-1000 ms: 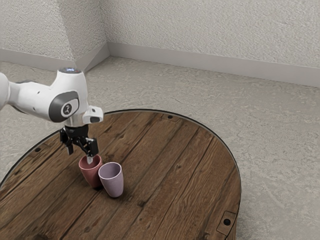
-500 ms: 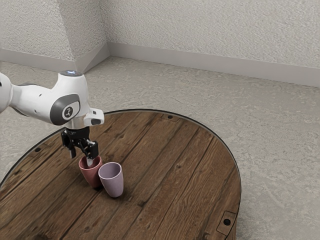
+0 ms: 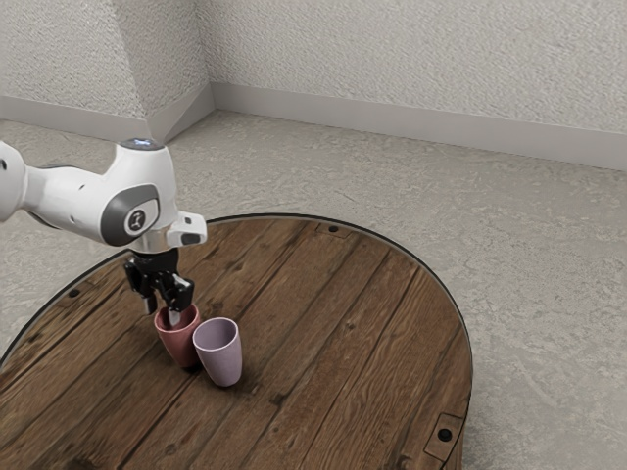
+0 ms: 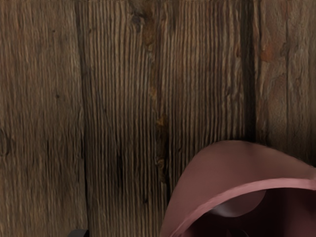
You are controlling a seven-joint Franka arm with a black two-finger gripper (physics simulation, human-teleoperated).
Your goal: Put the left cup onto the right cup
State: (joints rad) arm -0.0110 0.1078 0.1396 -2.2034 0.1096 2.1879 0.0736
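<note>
Trouble is likeliest at the lift. The dusty-rose plastic cup [image 3: 177, 338] stands on the round bench of dark wooden planks [image 3: 333, 323], and the lilac plastic cup [image 3: 217, 352] stands touching it on the exterior view's right. If you pull the rose cup up at a slant, it could drag against the lilac one and tip it or push it away. A hold on one side of the rim alone may also let the cup swing or slip as it rises.

The black two-finger tool [image 3: 168, 309] points straight down at the rose cup's rim, on the side away from the lilac cup. Whether it is closed on that rim or merely set over it, you cannot tell. The white arm [image 3: 88, 201] reaches in low from the exterior view's left, its wrist bent down. In the wrist view the rose cup's rim [image 4: 232, 168] sits right under the hand.
</note>
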